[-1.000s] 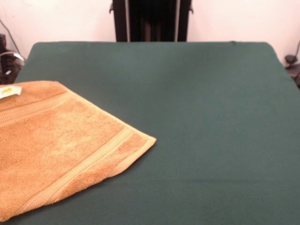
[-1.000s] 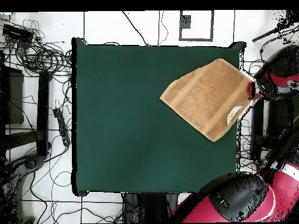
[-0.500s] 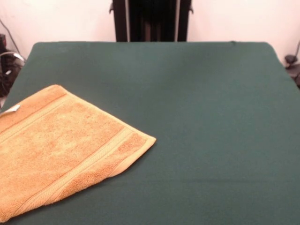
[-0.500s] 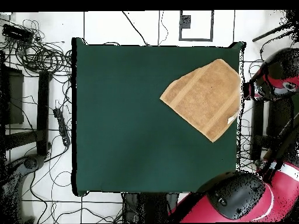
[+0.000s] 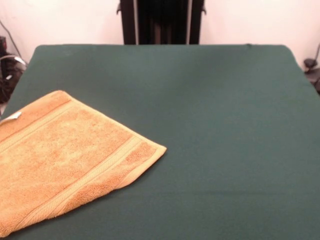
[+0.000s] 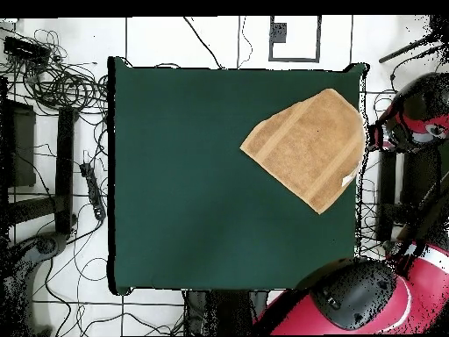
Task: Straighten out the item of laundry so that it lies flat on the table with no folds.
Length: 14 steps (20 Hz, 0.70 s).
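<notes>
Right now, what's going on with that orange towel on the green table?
Nothing is handling the towel at this moment. It lies spread out near one corner of the green table, set at an angle, with one end running off the table's edge. Both ribbed bands show but one corner is folded under. In the overhead view the red and black arm sits off the table beside the towel; its gripper end is close to the towel's edge but apart from it.

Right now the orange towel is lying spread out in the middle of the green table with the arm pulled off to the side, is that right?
Not the middle. The overhead view shows the towel spread out at a corner of the green table, reaching its edge. The arm is indeed off to the side, beyond that edge.
</notes>
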### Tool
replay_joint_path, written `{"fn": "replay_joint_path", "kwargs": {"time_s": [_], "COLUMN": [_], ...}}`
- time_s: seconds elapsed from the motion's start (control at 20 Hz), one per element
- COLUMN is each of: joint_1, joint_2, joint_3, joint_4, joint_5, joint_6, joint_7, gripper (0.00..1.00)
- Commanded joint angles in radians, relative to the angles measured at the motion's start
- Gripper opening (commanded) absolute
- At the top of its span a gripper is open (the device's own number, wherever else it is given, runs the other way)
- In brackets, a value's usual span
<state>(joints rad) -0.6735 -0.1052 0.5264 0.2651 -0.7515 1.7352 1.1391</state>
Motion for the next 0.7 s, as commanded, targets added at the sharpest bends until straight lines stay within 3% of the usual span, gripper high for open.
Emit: {"fn": "replay_joint_path", "kwargs": {"time_s": [0.05, 0.7], "joint_1": [0.040, 0.045], "joint_2": [0.035, 0.042], "joint_3": [0.015, 0.013], "joint_4": [0.151, 0.126], "joint_5": [0.038, 0.032], "joint_6": [-0.041, -0.003], "joint_7": [-0.024, -0.070], "gripper": [1.00, 1.00]}}
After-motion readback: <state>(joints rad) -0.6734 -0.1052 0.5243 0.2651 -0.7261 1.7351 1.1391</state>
